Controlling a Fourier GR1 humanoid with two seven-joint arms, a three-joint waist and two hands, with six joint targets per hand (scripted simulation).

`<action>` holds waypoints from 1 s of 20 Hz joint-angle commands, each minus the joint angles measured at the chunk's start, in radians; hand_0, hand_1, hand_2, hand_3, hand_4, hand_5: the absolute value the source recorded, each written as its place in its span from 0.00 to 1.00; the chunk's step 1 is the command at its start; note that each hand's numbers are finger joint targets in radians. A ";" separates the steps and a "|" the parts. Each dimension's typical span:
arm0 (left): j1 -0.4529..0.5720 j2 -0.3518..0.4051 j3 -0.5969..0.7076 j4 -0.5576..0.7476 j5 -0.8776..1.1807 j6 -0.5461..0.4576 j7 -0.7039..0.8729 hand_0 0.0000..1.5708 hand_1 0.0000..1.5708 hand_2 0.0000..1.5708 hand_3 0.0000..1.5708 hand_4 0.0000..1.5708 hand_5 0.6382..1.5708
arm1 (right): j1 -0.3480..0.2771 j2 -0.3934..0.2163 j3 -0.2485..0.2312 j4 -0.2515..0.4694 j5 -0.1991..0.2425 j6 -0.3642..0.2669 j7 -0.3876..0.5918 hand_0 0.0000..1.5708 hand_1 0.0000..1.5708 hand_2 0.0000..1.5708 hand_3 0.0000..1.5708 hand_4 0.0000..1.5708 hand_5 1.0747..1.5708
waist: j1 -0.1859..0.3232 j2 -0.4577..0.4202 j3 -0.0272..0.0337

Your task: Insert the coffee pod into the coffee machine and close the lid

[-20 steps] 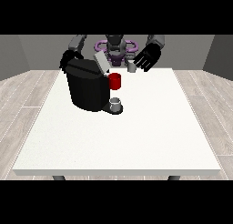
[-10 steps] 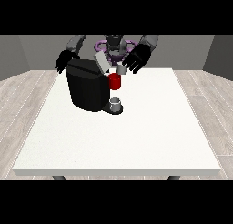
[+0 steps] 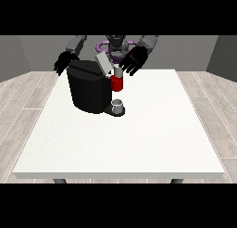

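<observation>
Counted: 1 white worktop (image 3: 139, 143); 1 black coffee machine (image 3: 88, 90), at 11 o'clock on it; 1 grey lid (image 3: 103, 62); 1 small cup (image 3: 118, 104); 2 black hands (image 3: 134, 61) (image 3: 65, 62).

Coffee machine (image 3: 90, 90): matt black plastic body, red glossy front section, grey metallic-looking lid (image 3: 103, 63). Tabletop (image 3: 139, 134): smooth, matt white. Floor (image 3: 28, 90): pale wood-look planks.

Big white table (image 3: 139, 143) on dark legs, light wood-plank floor (image 3: 18, 97), plain grey walls (image 3: 28, 51) behind.
</observation>
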 commanded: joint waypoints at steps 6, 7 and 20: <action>0.018 -0.052 -0.023 -0.010 -0.022 0.023 -0.021 0.77 0.77 0.80 0.76 0.32 1.00 | 0.028 0.023 0.000 0.012 -0.009 -0.003 -0.030 0.00 0.00 0.00 0.00 0.33 1.00 | 0.020 -0.005 0.0001; -0.018 0.023 0.013 0.016 -0.018 0.024 -0.032 0.75 0.75 0.80 0.75 0.32 1.00 | 0.022 0.016 0.009 -0.032 -0.015 0.014 -0.033 0.00 0.00 0.00 0.00 0.33 1.00 | -0.025 0.041 -0.0001; -0.006 -0.045 -0.011 0.021 -0.036 0.000 0.012 0.77 0.77 0.81 0.76 0.31 1.00 | 0.056 0.012 -0.006 0.001 -0.010 0.004 -0.065 0.00 0.00 0.00 0.00 0.29 1.00 | 0.005 -0.002 0.0002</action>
